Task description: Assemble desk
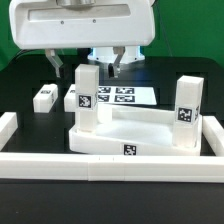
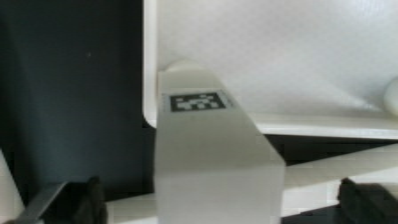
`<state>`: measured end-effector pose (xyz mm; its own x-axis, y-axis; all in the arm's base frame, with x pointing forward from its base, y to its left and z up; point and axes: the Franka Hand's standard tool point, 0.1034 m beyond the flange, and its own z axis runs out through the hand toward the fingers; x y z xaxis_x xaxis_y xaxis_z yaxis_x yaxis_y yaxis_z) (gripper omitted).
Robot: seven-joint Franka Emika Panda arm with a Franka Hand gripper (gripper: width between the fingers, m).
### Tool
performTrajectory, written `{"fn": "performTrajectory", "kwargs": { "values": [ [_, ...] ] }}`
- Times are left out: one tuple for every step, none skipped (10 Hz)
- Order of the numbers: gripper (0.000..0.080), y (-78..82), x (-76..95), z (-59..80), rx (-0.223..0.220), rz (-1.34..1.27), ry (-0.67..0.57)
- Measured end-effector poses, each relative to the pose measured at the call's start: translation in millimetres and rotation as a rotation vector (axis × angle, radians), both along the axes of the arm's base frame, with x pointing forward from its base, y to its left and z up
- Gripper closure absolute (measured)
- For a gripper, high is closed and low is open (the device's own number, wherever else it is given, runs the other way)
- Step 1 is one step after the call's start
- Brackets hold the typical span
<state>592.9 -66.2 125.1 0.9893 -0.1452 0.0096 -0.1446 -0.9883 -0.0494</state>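
Note:
The white desk top (image 1: 140,135) lies with its rim up in the middle of the table. One white tagged leg (image 1: 86,98) stands upright in its corner on the exterior view's left, and a second leg (image 1: 187,108) stands at the right corner. My gripper (image 1: 87,64) is open just above and astride the left leg's top. In the wrist view that leg (image 2: 214,150) runs up between my dark fingertips (image 2: 71,200), with a gap on each side. My gripper (image 2: 217,205) holds nothing, and the desk top (image 2: 285,60) lies behind the leg.
A loose leg (image 1: 44,97) lies on the black table at the left, and another tagged white piece (image 1: 70,98) lies beside the upright leg. The marker board (image 1: 125,95) lies behind the desk top. Low white border walls run along the front (image 1: 100,165) and left (image 1: 8,125).

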Motion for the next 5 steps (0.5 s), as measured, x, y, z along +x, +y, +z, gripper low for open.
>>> {"fn": "performTrajectory", "kwargs": {
  "values": [
    [0.015, 1.2, 3.0, 1.1, -0.029, 0.04, -0.011],
    [0.015, 1.1, 2.8, -0.2, -0.037, 0.057, -0.017],
    [0.0237, -1.8, 0.8, -2.1, -0.039, 0.062, -0.017],
    [0.0373, -6.5, -0.2, -3.2, -0.04, 0.065, -0.016],
    [0.0373, -11.0, -1.2, -4.3, -0.038, 0.061, -0.015]
  ]
}}
